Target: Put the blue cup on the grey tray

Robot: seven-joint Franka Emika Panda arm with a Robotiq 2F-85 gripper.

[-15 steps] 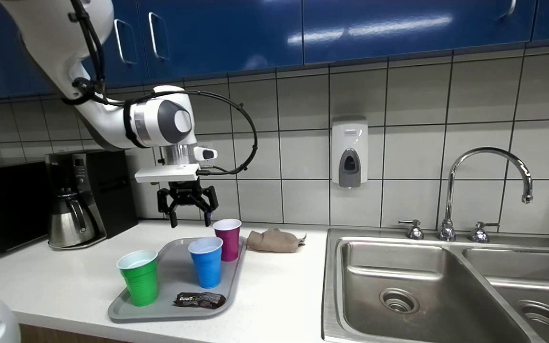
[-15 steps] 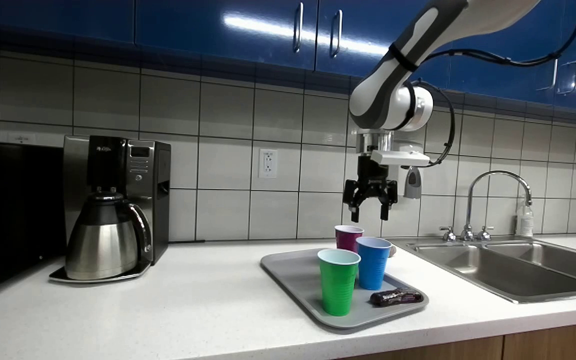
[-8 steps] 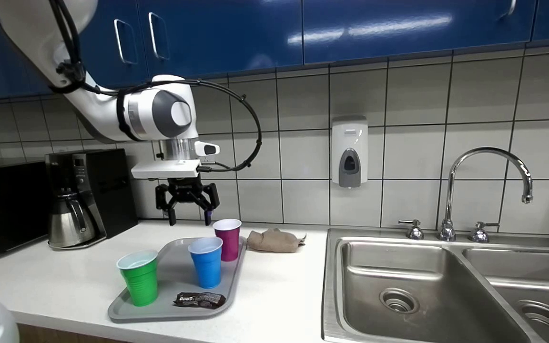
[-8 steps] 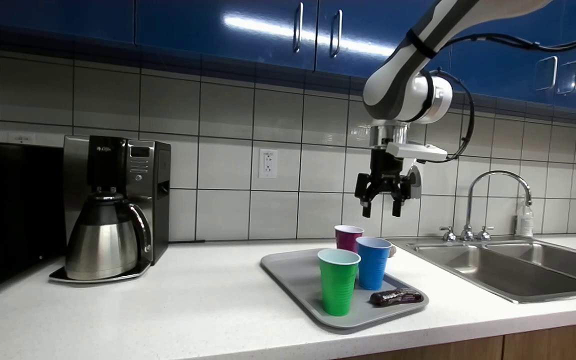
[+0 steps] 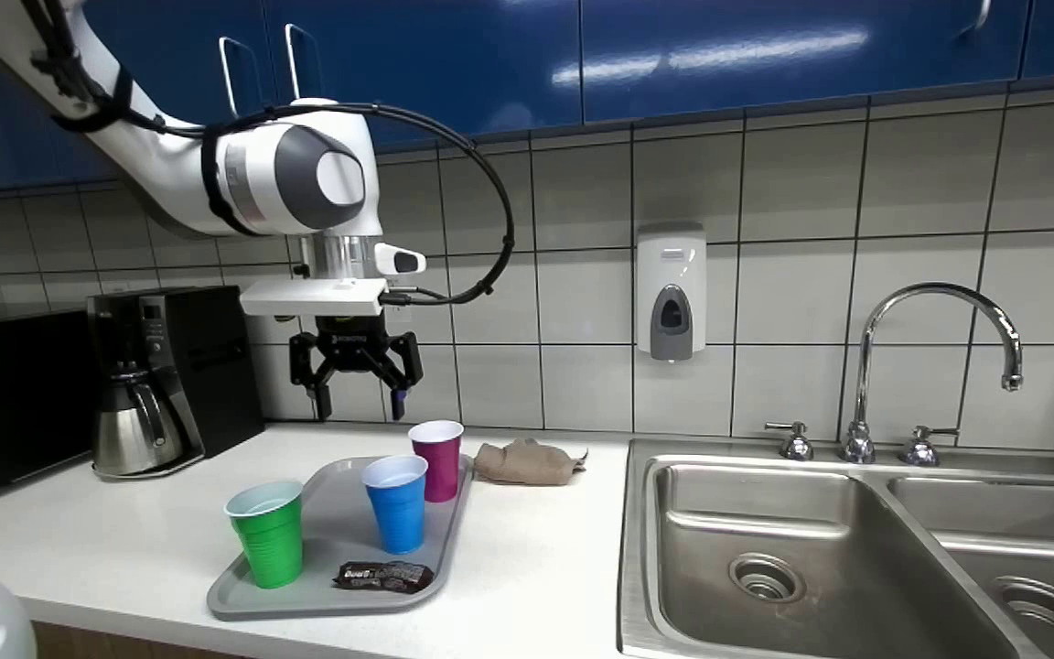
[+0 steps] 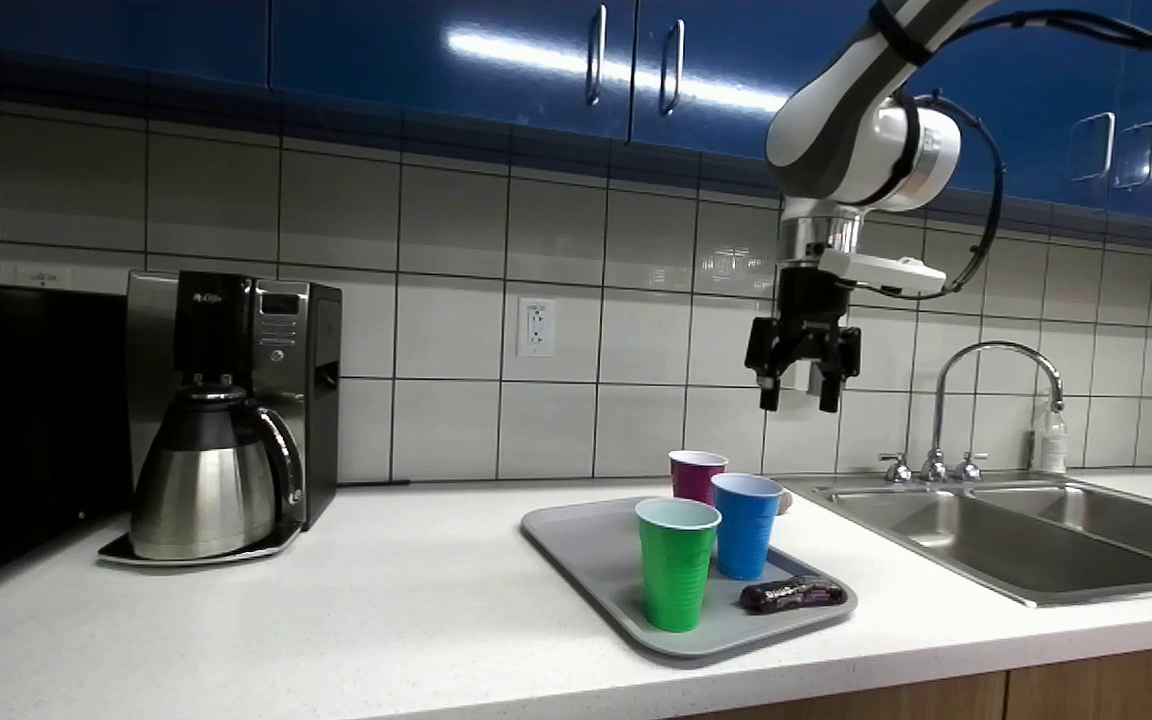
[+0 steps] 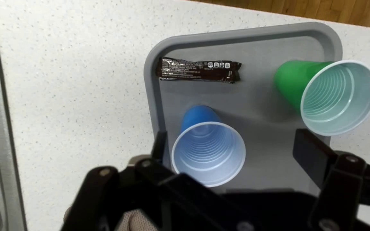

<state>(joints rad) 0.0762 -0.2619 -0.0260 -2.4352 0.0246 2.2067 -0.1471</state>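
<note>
The blue cup (image 5: 397, 513) stands upright on the grey tray (image 5: 335, 526). The same cup (image 6: 747, 530) and tray (image 6: 586, 540) show in an exterior view. In the wrist view the cup (image 7: 209, 150) opens toward the camera and lies nearer the left finger, over the bare tray floor (image 7: 259, 48). My gripper (image 5: 360, 404) is open and empty, well above the tray and apart from every cup. It hangs pointing down in an exterior view (image 6: 799, 400). Its spread fingers fill the lower wrist view (image 7: 233, 149).
A green cup (image 5: 268, 535) and a magenta cup (image 5: 440, 462) also stand on the tray, with a dark wrapped bar (image 5: 384, 576) at its front. A brown cloth (image 5: 527, 462) lies beside it. The sink (image 5: 765, 522) is to one side, the coffee maker (image 6: 226, 420) to the other.
My gripper has risen and, in an exterior view, shifted right while staying open. The cups, bar and tray have not moved.
</note>
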